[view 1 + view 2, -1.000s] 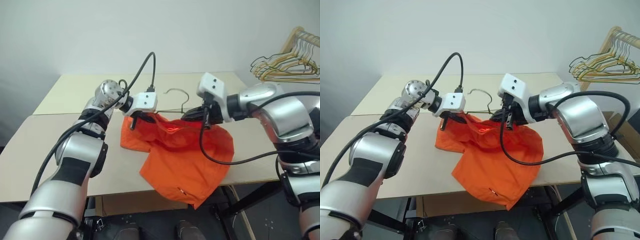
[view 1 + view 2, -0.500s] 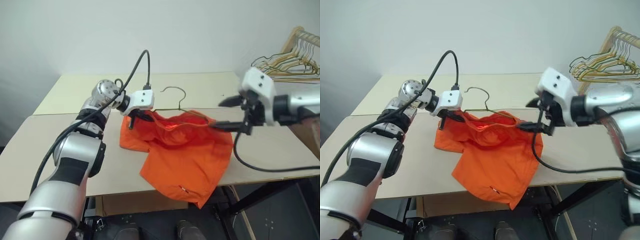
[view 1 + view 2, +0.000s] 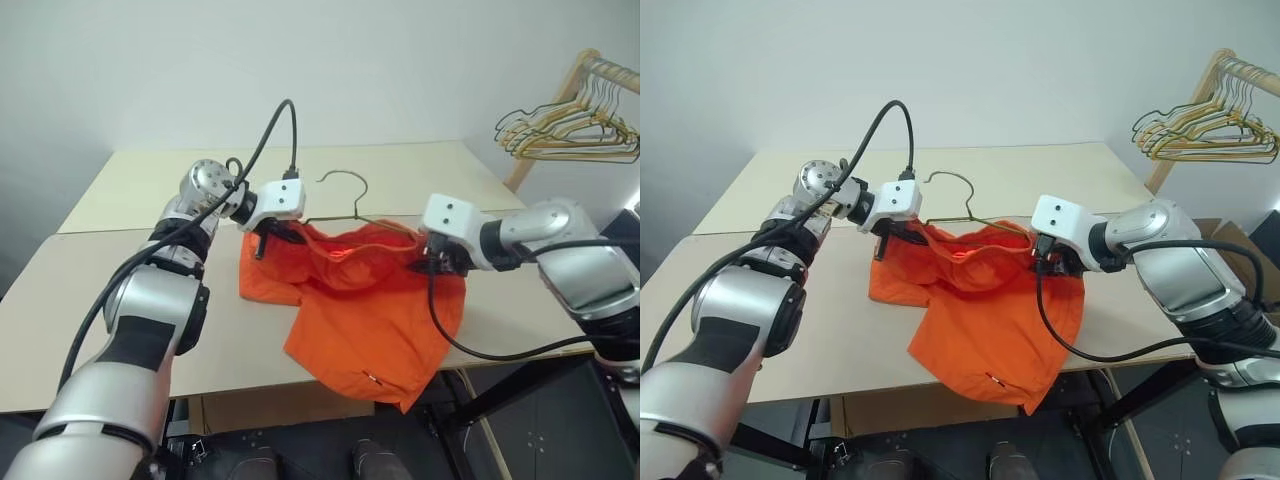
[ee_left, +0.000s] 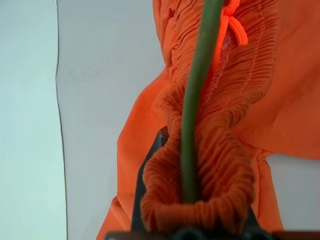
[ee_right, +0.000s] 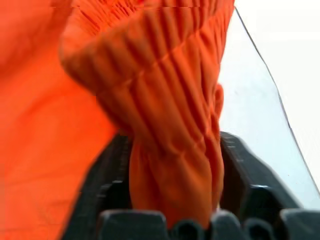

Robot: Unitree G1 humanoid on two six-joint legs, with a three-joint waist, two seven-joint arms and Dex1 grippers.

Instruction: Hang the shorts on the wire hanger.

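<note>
The shorts (image 3: 365,300) lie near the tabletop's (image 3: 90,300) front edge, one leg hanging over it, the gathered waistband raised off the surface. The right gripper (image 5: 172,195) is closing on the waistband's right end, the fabric bunched between its fingers (image 5: 245,175). Farther back, the left gripper (image 3: 268,235) pinches the waistband's left end together with the wire hanger (image 3: 345,195), whose hook points toward the tabletop's far edge.

Silver arms, black joints and cables — white wrist housings, black fingers (image 5: 248,176).
</note>
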